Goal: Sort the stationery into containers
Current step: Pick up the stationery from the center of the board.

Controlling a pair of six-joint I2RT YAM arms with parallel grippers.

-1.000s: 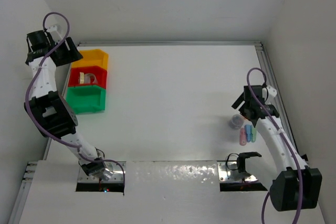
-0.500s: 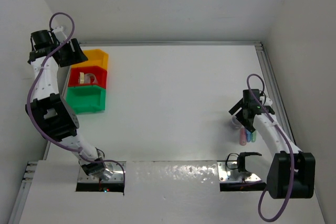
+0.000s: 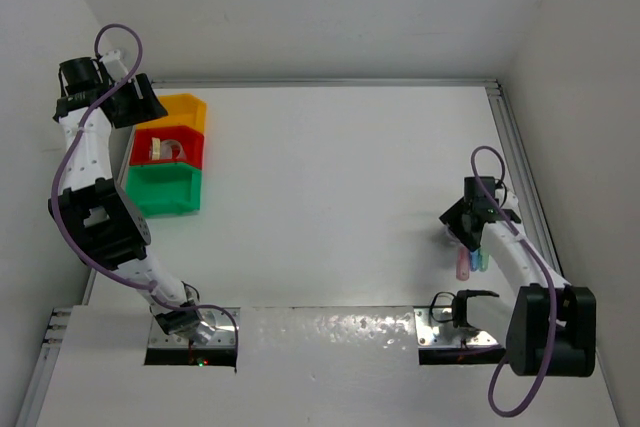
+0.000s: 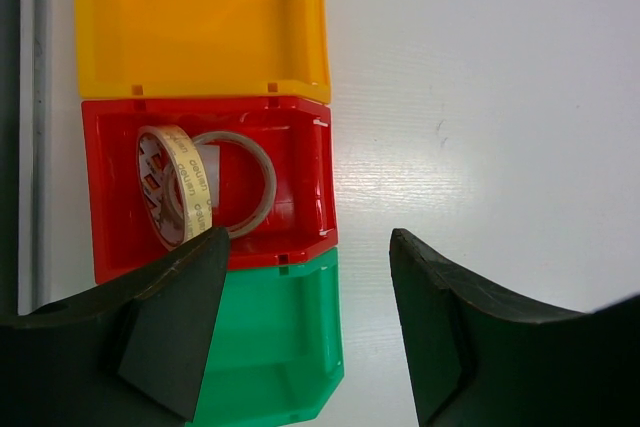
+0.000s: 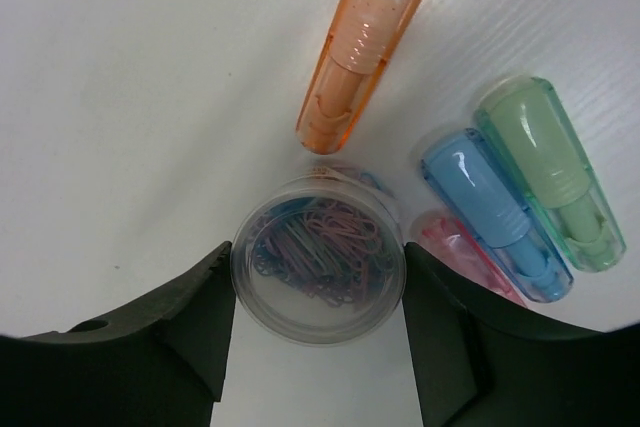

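In the left wrist view, the yellow bin (image 4: pixel 190 87), red bin (image 4: pixel 300 197) and green bin (image 4: pixel 290 347) stand in a row. Two tape rolls (image 4: pixel 175 187) lie in the red bin. My left gripper (image 4: pixel 310 247) is open and empty above them; in the top view it (image 3: pixel 138 107) hangs by the yellow bin (image 3: pixel 188 107). My right gripper (image 5: pixel 318 257) is closed on a clear round tub of paper clips (image 5: pixel 318 282) on the table. Orange (image 5: pixel 365 47), blue (image 5: pixel 495 212), green (image 5: pixel 555 172) and pink (image 5: pixel 465 252) sticks lie beside it.
The bins sit at the table's far left, the red bin (image 3: pixel 200 152) and green bin (image 3: pixel 165 192) near the left wall. A metal rail (image 3: pixel 520 167) runs along the right edge, close to my right gripper (image 3: pixel 460 227). The sticks (image 3: pixel 468 263) lie toward the near right.
My right gripper has come down and nearer, now around the paper clip tub. My left gripper shifted slightly to the right above the bins, then held still.
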